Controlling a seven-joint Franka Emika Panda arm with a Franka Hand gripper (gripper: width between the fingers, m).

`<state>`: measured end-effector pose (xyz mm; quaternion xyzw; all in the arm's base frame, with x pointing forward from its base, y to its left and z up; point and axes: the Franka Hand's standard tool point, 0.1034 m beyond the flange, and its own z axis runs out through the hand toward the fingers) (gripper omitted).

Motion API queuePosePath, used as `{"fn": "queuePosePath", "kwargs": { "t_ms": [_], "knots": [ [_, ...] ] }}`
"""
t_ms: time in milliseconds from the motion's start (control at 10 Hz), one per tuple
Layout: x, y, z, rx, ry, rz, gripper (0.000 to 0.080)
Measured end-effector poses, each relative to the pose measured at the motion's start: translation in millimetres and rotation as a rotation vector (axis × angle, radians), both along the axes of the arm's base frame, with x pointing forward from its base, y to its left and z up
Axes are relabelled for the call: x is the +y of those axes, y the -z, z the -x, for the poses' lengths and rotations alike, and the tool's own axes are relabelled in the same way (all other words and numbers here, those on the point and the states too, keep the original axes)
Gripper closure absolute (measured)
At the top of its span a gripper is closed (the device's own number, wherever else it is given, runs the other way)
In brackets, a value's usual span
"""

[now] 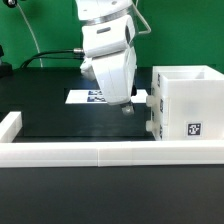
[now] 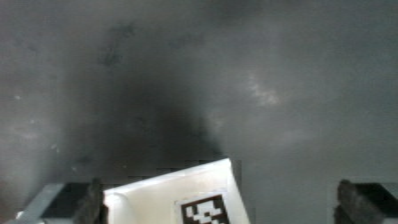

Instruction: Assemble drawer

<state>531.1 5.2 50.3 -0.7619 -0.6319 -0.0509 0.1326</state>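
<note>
1. We see a white robot arm (image 1: 108, 45) reaching down over a black table (image 1: 60, 125), with a low white rail (image 1: 90, 152) along the table's near edge.
2. At the exterior view's right stands the tall white case (image 1: 185, 105) of the drawer, open at the top, with a black-and-white tag (image 1: 195, 128) on its front.
3. Drawer fronts with white knobs appear to sit against the case's side, just beside the arm; they are partly hidden, so we cannot tell whether they are already slotted in.
4. Behind the arm a flat marker board (image 1: 88, 97) lies on the table.
5. The gripper (image 1: 127, 108) hangs low near the table, close to the drawer knobs. In the wrist view its two fingers (image 2: 75, 203) stand wide apart with mostly dark table between them, so they are released and holding nothing.
6. The wrist view also shows a white tagged corner (image 2: 187, 195) between the fingers; the blur leaves us unsure which part it is.
7. Risks, as we judge them: closing off-centre could nudge a drawer askew, and pushing it in tilted could jam it or shift the case.
</note>
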Motion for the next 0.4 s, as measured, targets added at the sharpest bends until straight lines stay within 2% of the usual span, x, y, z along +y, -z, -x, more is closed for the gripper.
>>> {"fn": "queuePosePath", "kwargs": {
  "t_ms": [400],
  "knots": [
    [-0.8,0.1,0.0,0.000,0.001,0.000,0.0151]
  ]
}}
